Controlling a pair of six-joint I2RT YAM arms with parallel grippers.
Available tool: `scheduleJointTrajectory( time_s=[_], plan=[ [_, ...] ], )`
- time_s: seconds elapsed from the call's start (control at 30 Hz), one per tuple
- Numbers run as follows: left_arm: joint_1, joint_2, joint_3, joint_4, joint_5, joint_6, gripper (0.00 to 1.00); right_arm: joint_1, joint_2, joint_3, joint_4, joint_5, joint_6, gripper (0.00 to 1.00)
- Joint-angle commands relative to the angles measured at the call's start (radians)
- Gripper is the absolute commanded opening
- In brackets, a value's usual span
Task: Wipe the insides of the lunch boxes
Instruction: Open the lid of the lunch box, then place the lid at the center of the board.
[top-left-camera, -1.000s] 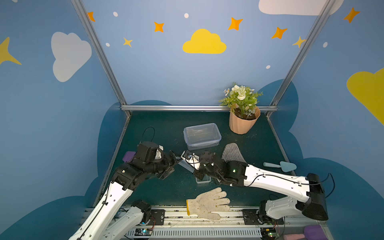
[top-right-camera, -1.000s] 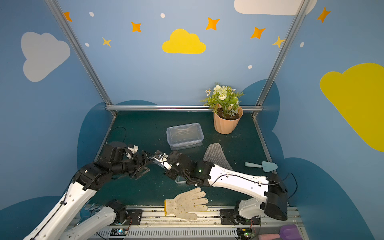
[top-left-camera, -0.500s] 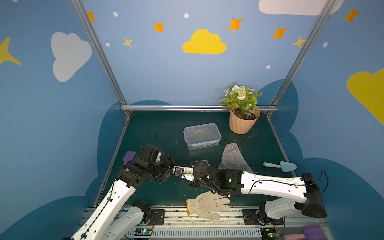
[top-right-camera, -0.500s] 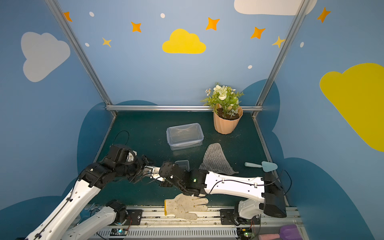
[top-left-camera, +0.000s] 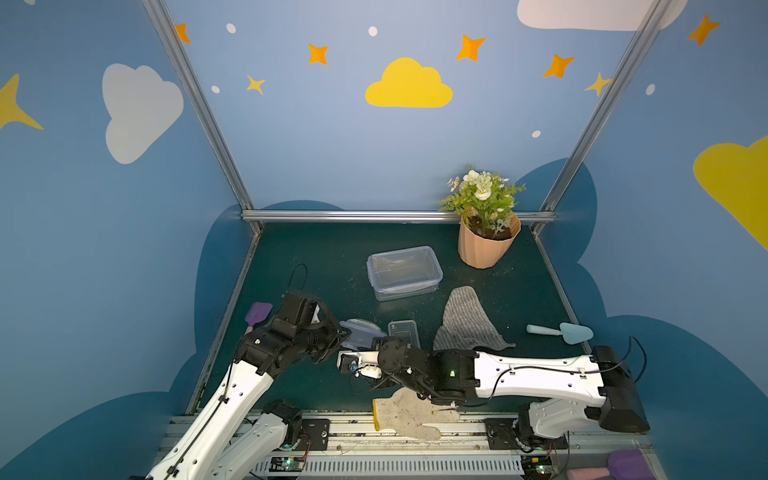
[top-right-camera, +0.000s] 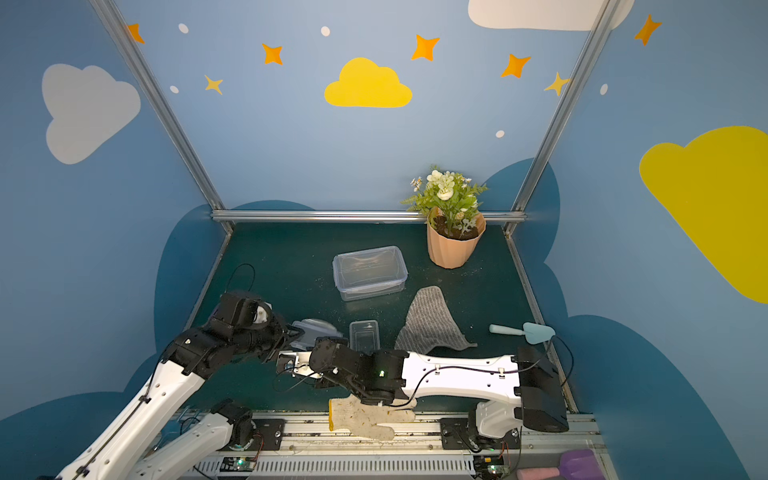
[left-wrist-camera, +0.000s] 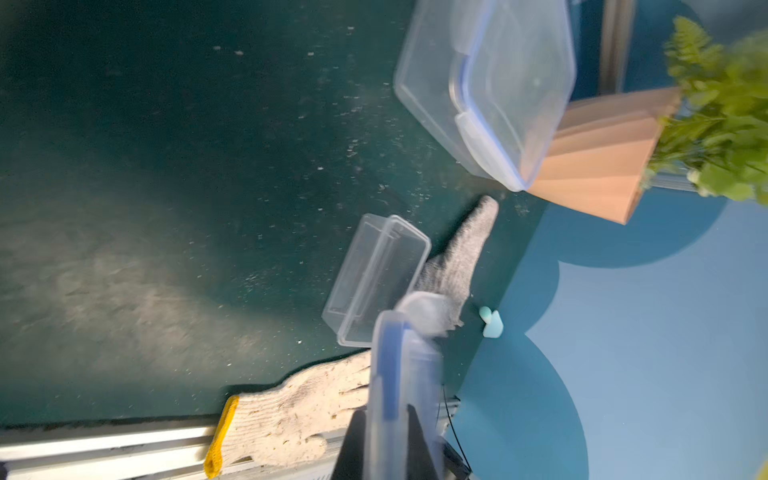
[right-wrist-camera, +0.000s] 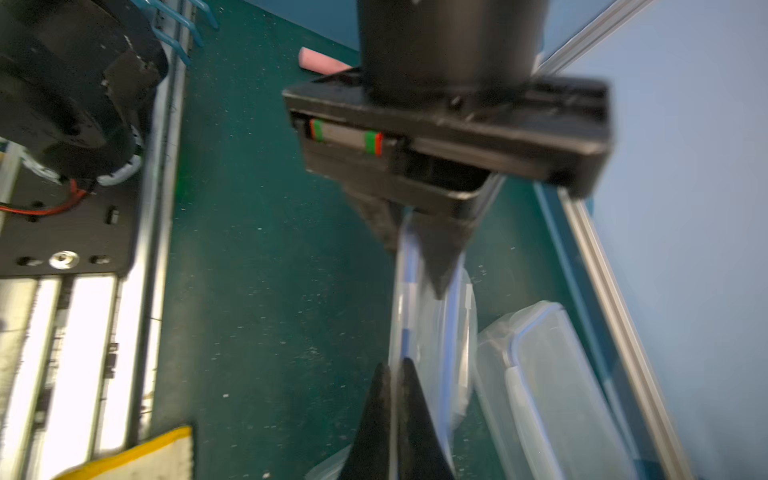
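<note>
Now the left gripper (top-left-camera: 343, 332), gaping a second ago, has pinched shut on the blue-rimmed lid (top-left-camera: 360, 330) that the right gripper (right-wrist-camera: 392, 370) also clamps, just left of the open small lunch box (top-left-camera: 403, 332), the large lunch box (top-left-camera: 404, 272) lidded farther back.

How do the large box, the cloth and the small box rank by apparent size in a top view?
1. Large box and cloth: about alike, so not ranked against each other.
2. Small box: clearly smallest.
</note>
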Motion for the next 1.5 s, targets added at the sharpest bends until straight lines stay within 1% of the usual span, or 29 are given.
scheduleJointTrajectory(
  time_s=[0.0, 0.03, 0.07, 0.2, 0.3, 0.4, 0.47, 0.57, 0.63, 0.67, 0.7, 0.77, 0.8, 0.93, 1.0, 1.1, 1.13, 1.17, 1.23, 1.3, 1.33, 1.47],
  plan=[
    [0.002, -0.025, -0.027, -0.057, -0.045, 0.009, 0.05, -0.009, -0.010, -0.006, 0.085, 0.056, 0.016, 0.22],
    [0.001, -0.033, -0.032, -0.053, -0.055, 0.006, 0.05, -0.010, -0.012, -0.012, 0.093, 0.058, 0.023, 0.49],
    [0.001, -0.042, -0.037, -0.046, -0.074, 0.001, 0.05, -0.011, -0.015, -0.018, 0.099, 0.062, 0.031, 0.59],
    [0.002, -0.064, -0.051, 0.018, -0.174, 0.005, 0.04, -0.023, -0.060, -0.045, 0.097, 0.054, 0.082, 0.79],
    [0.003, -0.052, -0.063, 0.123, -0.329, 0.020, 0.05, -0.051, -0.139, -0.090, 0.100, 0.012, 0.154, 0.80],
    [0.010, -0.007, -0.084, 0.269, -0.485, 0.030, 0.05, -0.111, -0.238, -0.141, 0.105, -0.061, 0.249, 0.80],
    [0.021, 0.055, -0.093, 0.400, -0.586, 0.060, 0.05, -0.170, -0.309, -0.180, 0.110, -0.115, 0.312, 0.80],
    [0.063, 0.179, -0.084, 0.566, -0.684, 0.101, 0.04, -0.244, -0.394, -0.215, 0.102, -0.156, 0.370, 0.79],
    [0.102, 0.272, -0.063, 0.610, -0.755, 0.074, 0.05, -0.283, -0.436, -0.231, 0.085, -0.160, 0.394, 0.79],
    [0.128, 0.324, -0.057, 0.645, -0.772, 0.053, 0.05, -0.304, -0.453, -0.236, 0.077, -0.161, 0.406, 0.79],
    [0.152, 0.377, -0.058, 0.706, -0.765, 0.049, 0.05, -0.326, -0.465, -0.239, 0.067, -0.167, 0.416, 0.79],
    [0.185, 0.477, -0.053, 0.845, -0.752, 0.057, 0.05, -0.360, -0.477, -0.242, 0.055, -0.175, 0.433, 0.79],
    [0.198, 0.531, -0.036, 0.880, -0.765, 0.057, 0.05, -0.377, -0.479, -0.242, 0.052, -0.182, 0.439, 0.79],
    [0.237, 0.699, 0.037, 0.966, -0.803, 0.051, 0.05, -0.427, -0.466, -0.232, 0.049, -0.205, 0.454, 0.79],
    [0.239, 0.749, 0.040, 1.028, -0.846, 0.050, 0.05, -0.449, -0.454, -0.230, 0.061, -0.217, 0.461, 0.78],
    [0.239, 0.806, 0.050, 1.019, -0.858, 0.012, 0.05, -0.473, -0.438, -0.219, 0.067, -0.233, 0.472, 0.78],
    [0.239, 0.820, 0.056, 1.002, -0.846, 0.004, 0.09, -0.477, -0.435, -0.216, 0.068, -0.235, 0.472, 0.78],
    [0.239, 0.831, 0.064, 0.971, -0.826, -0.004, 0.18, -0.481, -0.435, -0.213, 0.069, -0.242, 0.471, 0.78],
    [0.236, 0.844, 0.068, 0.934, -0.799, -0.010, 0.32, -0.489, -0.433, -0.208, 0.066, -0.248, 0.468, 0.78],
    [0.231, 0.846, 0.058, 0.914, -0.785, -0.027, 0.54, -0.496, -0.434, -0.204, 0.059, -0.252, 0.468, 0.78],
    [0.230, 0.845, 0.049, 0.916, -0.776, -0.029, 0.59, -0.499, -0.435, -0.204, 0.056, -0.254, 0.468, 0.78],
    [0.227, 0.812, 0.021, 0.892, -0.752, -0.044, 0.75, -0.502, -0.446, -0.210, 0.047, -0.258, 0.487, 0.77]
  ],
)
